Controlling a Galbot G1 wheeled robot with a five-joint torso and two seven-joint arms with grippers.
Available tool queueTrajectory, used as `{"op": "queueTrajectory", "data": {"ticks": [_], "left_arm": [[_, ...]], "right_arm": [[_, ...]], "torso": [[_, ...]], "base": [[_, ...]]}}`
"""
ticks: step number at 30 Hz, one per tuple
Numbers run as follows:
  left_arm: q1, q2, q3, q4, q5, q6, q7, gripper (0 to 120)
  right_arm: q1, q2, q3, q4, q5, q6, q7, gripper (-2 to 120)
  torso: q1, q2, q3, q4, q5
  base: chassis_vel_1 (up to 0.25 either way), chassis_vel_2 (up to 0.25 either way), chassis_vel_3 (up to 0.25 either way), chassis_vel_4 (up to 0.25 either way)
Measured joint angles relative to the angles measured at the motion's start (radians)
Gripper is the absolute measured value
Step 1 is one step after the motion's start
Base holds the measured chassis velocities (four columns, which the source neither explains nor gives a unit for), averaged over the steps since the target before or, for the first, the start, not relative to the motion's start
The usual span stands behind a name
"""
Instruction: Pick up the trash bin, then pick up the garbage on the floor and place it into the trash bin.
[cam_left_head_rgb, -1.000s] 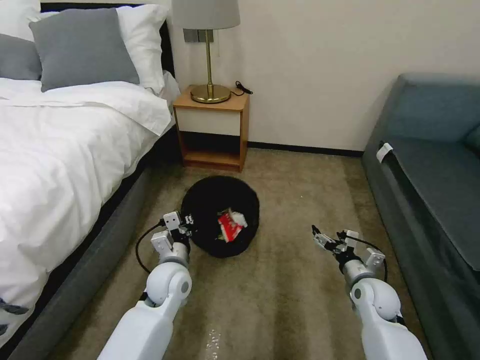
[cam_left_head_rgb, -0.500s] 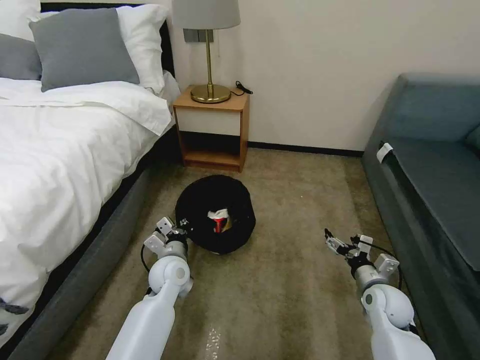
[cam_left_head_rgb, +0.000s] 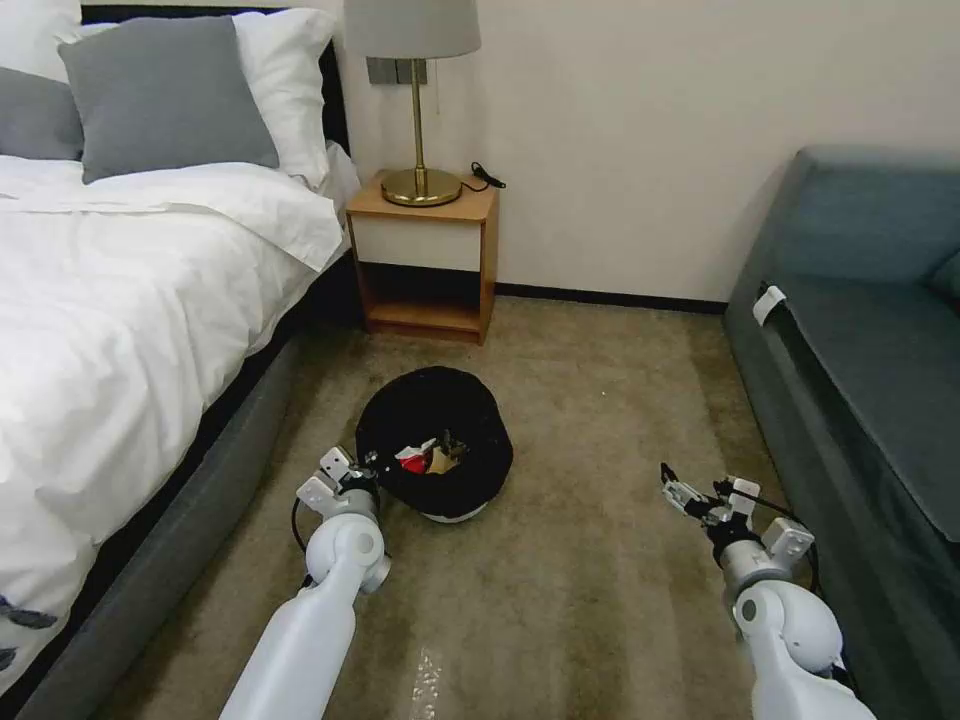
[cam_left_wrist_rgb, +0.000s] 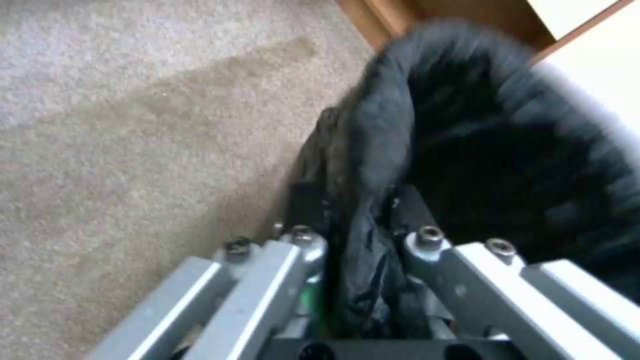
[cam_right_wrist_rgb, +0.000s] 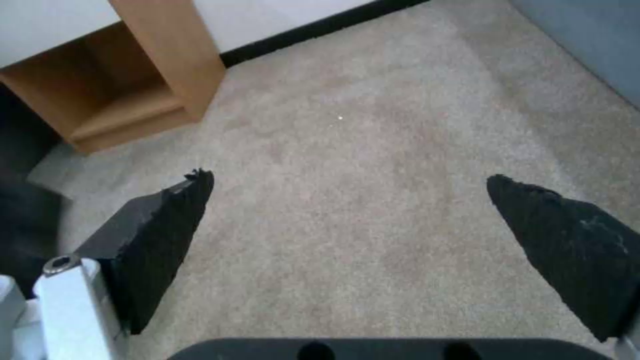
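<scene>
- Trash bin (cam_left_head_rgb: 436, 440): on the floor (cam_left_head_rgb: 580, 600) between bed (cam_left_head_rgb: 120, 330) and sofa (cam_left_head_rgb: 870, 350), in front of the nightstand (cam_left_head_rgb: 425, 260); black bag over rim, white base visible at near side.
- Garbage (cam_left_head_rgb: 425, 455): red-white packet and brownish scraps lie inside the bin.
- Left pincer (cam_left_head_rgb: 372, 462): at bin's near-left rim, jaws opening, bag fabric loose between them.
- Right pincer (cam_left_head_rgb: 680, 490): over bare carpet near sofa, well apart from bin; jaws wide, holding nothing (cam_right_wrist_rgb: 347, 200).
</scene>
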Motion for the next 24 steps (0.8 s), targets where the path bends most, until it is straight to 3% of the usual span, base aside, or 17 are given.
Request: {"op": "queueTrajectory", "data": {"ticks": [3,5,7,8,15,18,23,24], "left_arm": [[0.0,0.007,0.0,-0.007,0.007,-0.001,-0.002,30],[0.001,0.008,0.0,-0.01,0.01,-0.001,-0.002,32],[0.008,0.015,0.0,-0.024,0.025,-0.001,-0.002,46],[0.008,0.015,0.0,-0.024,0.025,-0.001,-0.002,46],[0.032,0.033,0.0,-0.056,0.112,-0.011,0.012,69],[0.047,0.049,0.0,-0.078,0.179,-0.015,0.019,86],[0.063,0.063,0.0,-0.097,0.268,-0.017,0.026,98],[0.071,0.066,0.001,-0.107,0.332,-0.019,0.031,100]], "right_arm": [[-0.006,0.004,0.002,0.008,0.0,0.0,0.0,100],[-0.007,0.006,0.002,0.011,0.0,0.001,0.0,100],[-0.014,0.009,0.004,0.021,0.0,0.001,0.0,100],[-0.014,0.009,0.004,0.021,0.0,0.001,0.0,100],[-0.037,0.014,0.009,0.048,0.003,0.014,0.005,100],[-0.055,0.02,0.011,0.071,0.004,0.028,0.011,100],[-0.072,0.027,0.008,0.085,0.001,0.06,0.014,100],[-0.079,0.03,0.007,0.094,-0.001,0.068,0.015,100]], "torso": [[0.0,0.0,0.0,0.0,-0.0001],[0.0,0.0,0.0,0.0,0.0],[0.0,0.0,0.0,0.0,-0.0001],[0.0,0.0,0.0,0.0,-0.0001],[0.0,0.0,0.0,0.0001,-0.0001],[0.0,0.0,0.0,0.0,-0.0001],[0.0,0.0,0.0,0.0,-0.0001],[0.0,0.0,0.0,0.0001,0.0]], "base": [[0.0,0.0,0.0,0.0],[0.0,0.0,0.0,0.0],[0.0,0.0,0.0,0.0],[0.0,0.0,0.0,0.0],[0.0,0.0,0.0,0.0],[0.0,0.0,0.0,0.0],[0.0,0.0,0.0,0.0],[0.0,0.0,0.0,0.0]]}}
